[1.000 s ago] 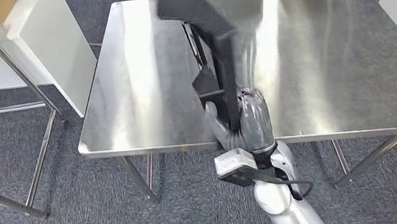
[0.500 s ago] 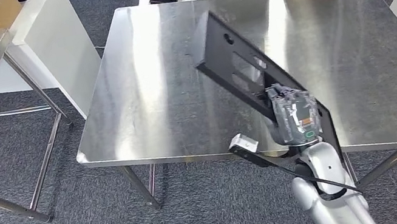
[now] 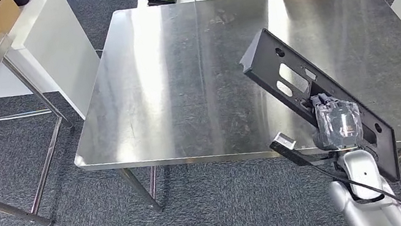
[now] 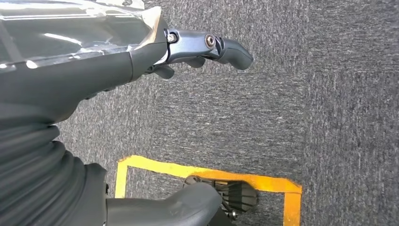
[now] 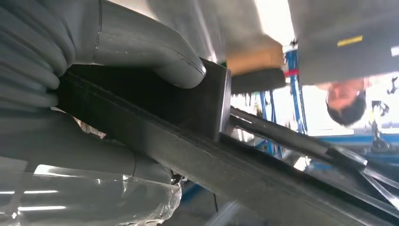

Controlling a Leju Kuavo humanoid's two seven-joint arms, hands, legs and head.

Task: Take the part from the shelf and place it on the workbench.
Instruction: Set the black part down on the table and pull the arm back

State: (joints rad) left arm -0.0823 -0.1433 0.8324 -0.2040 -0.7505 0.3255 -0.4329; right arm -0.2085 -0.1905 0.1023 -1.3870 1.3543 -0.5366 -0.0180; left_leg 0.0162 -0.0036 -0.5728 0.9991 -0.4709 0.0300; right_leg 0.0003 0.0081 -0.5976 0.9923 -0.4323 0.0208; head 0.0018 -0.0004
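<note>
Head view: right hand [image 3: 338, 123], wrapped in clear film, grips the part [image 3: 314, 99] near its middle.
Part: flat black matte panel, long and rectangular, with slots and round holes; tilted, raised over the near right corner of the workbench [image 3: 181, 85], lower end past the edge.
Workbench: brushed steel, square, glossy streaks, thin legs on grey carpet.
Right wrist view: thick grey thumb [image 5: 155, 52] pressed on the panel's dark edge.
Left hand [image 4: 197, 47]: over carpet, holding nothing, fingers extended.
</note>
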